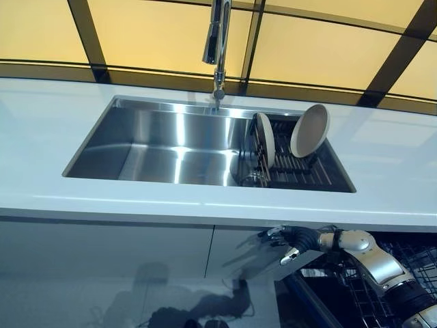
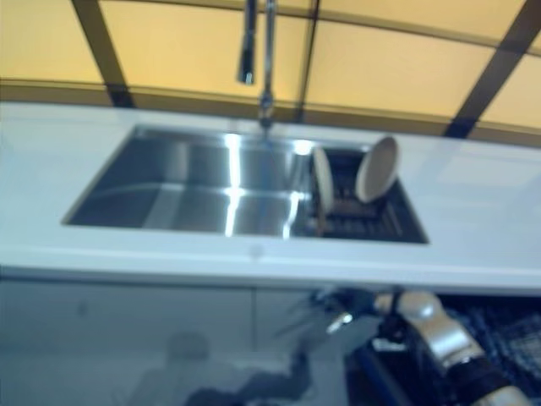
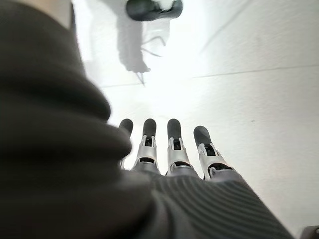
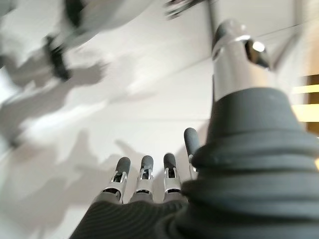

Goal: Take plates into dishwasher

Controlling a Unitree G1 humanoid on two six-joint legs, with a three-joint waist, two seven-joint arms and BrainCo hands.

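Two cream plates stand on edge in a dark dish rack at the right end of the steel sink. One plate stands edge-on and the other plate leans back against the sink's rim. My right hand hangs below the counter's front edge, open and holding nothing, well under the plates. Its straight fingers show over pale floor in the right wrist view. My left hand appears only in the left wrist view, open above the floor and holding nothing.
A tall faucet rises behind the sink's middle. The white counter runs all round the sink. A pulled-out dishwasher rack of dark wire sits low at the right, beside my right arm. White cabinet fronts lie below the counter.
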